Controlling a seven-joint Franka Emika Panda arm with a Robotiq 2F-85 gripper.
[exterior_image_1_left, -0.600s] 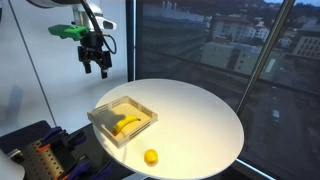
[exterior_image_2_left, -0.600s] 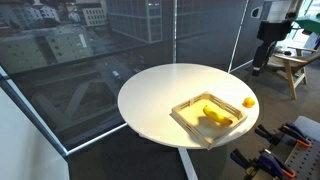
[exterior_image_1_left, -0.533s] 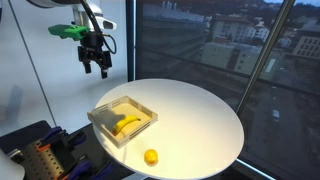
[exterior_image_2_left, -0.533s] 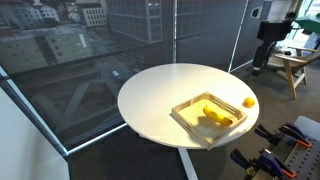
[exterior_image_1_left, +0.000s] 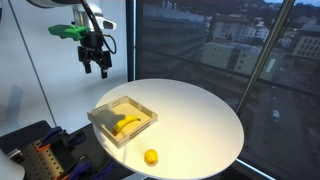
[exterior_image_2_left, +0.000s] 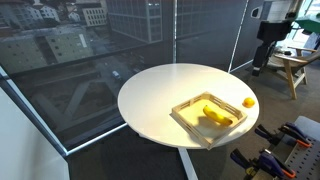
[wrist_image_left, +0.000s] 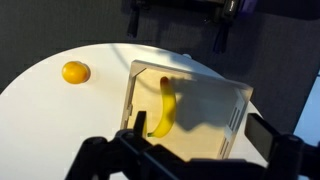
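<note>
Nothing has moved since the earlier frames: arm, fruit and tray sit exactly as before. Banana (wrist_image_left: 163, 110) lies inside the wooden tray (wrist_image_left: 129, 100), running lengthwise along the tray floor, closer to one long wall than the other, in the wrist view. Tray is shallow, open-topped and rectangular, and sits flat on the round white table (exterior_image_1_left: 195, 110), close to the table's edge on the arm's side. A small round yellow-orange fruit (wrist_image_left: 75, 72) lies on the bare tabletop outside the tray, near one of its corners but not touching it; an exterior view puts it right by the table's rim. Gripper (exterior_image_1_left: 96, 69) hangs high in the air, well apart from tray and banana, roughly over the table's edge on the tray side, pointing down. Its jaws are released, the two fingers standing apart with nothing between them and touching nothing. Wrist view looks straight down on the tray, with dark blurred gripper parts along the bottom edge of that view, too soft to read any detail. Behind the table, floor-to-ceiling windows (exterior_image_2_left: 70, 50) show city buildings outside. A bench with dark blue-handled clamps (exterior_image_2_left: 283, 152) stands low beside the table.
</note>
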